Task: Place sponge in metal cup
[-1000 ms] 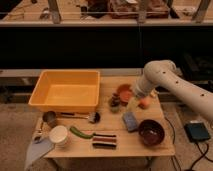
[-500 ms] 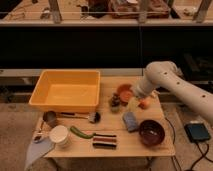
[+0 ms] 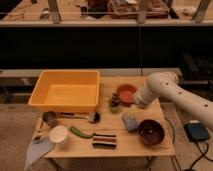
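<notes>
The robot's hand (image 3: 133,109) is over the sponge (image 3: 129,122), which lies flat on the worktop (image 3: 125,148) between a dark maroon bowl (image 3: 151,132) and a small dark object (image 3: 114,102). Whether the hand is wide or narrow cannot be told (the white arm hides much of it). The metal cup (image 3: 49,118) stands well apart at the worktop's left end, near a white cup (image 3: 59,136) and in front of a yellow bin (image 3: 65,90).

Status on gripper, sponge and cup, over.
Gripper over sponge, beside maroon bowl; contact unclear. Metal cup across table, by yellow bin. Brush lies between them.
</notes>
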`<control>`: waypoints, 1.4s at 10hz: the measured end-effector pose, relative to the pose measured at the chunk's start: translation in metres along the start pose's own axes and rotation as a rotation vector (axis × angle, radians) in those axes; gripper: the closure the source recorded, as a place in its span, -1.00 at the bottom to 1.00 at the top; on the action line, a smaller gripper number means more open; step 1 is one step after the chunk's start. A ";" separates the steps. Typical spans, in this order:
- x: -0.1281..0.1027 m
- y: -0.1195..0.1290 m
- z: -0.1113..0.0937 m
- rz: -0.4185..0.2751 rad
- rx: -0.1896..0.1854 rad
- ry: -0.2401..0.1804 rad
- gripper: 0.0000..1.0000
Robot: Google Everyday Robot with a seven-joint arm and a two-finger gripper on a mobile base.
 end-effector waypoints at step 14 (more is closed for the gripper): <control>0.068 0.029 0.110 0.190 -0.072 0.109 -0.56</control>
